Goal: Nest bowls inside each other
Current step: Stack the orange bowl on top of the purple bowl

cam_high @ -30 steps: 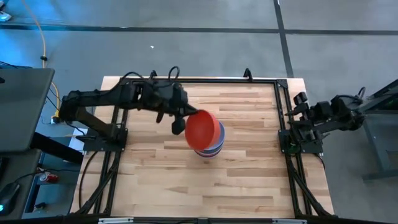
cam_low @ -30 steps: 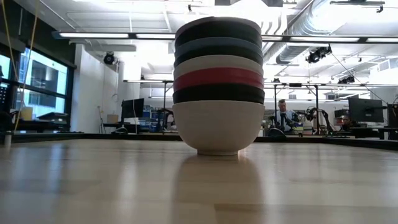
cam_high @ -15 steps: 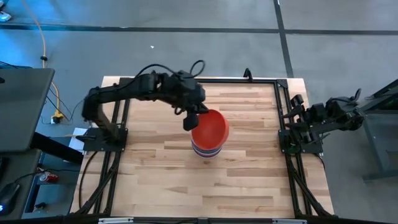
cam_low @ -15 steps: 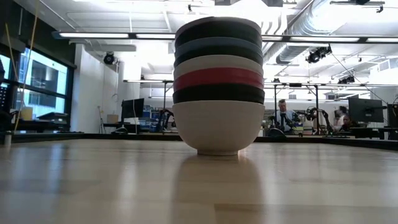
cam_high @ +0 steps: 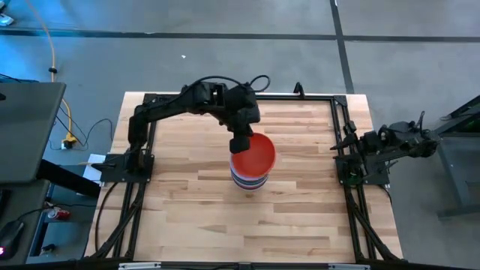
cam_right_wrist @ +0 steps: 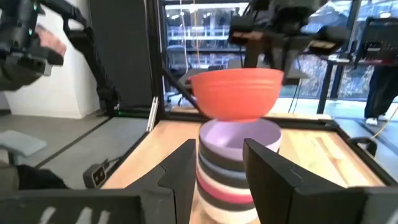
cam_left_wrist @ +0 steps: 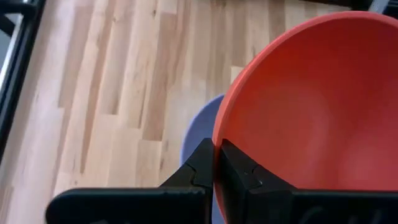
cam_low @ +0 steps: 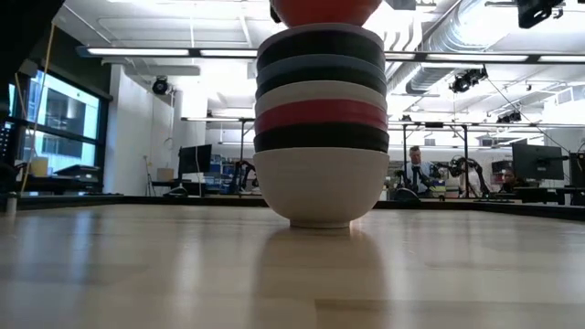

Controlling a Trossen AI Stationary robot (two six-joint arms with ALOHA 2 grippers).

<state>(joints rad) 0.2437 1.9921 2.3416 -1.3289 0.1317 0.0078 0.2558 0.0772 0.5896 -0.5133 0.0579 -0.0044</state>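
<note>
Wooden slats form the table [cam_high: 292, 217], bounded by a black frame, with a bright open workshop visible beyond it in the low view. Left gripper [cam_left_wrist: 216, 163]: fingers [cam_left_wrist: 239, 171] closed tight on the rim of the red bowl [cam_high: 253, 154], one finger inside the rim, one outside. The red bowl hangs just above the stack of bowls [cam_low: 321, 128], not yet seated, slightly tilted. The stack stands upright near the table's middle; from the base up it reads white, black, red or magenta band, white, black, blue-grey, black, with a lavender bowl [cam_right_wrist: 239, 138] uppermost. The left arm reaches in from the middle of the left edge. Right gripper [cam_right_wrist: 214, 163]: fingers spread apart, holding nothing, moving down at the right edge of the table and facing the stack. A person [cam_low: 418, 171] sits in the room well behind the table.
</note>
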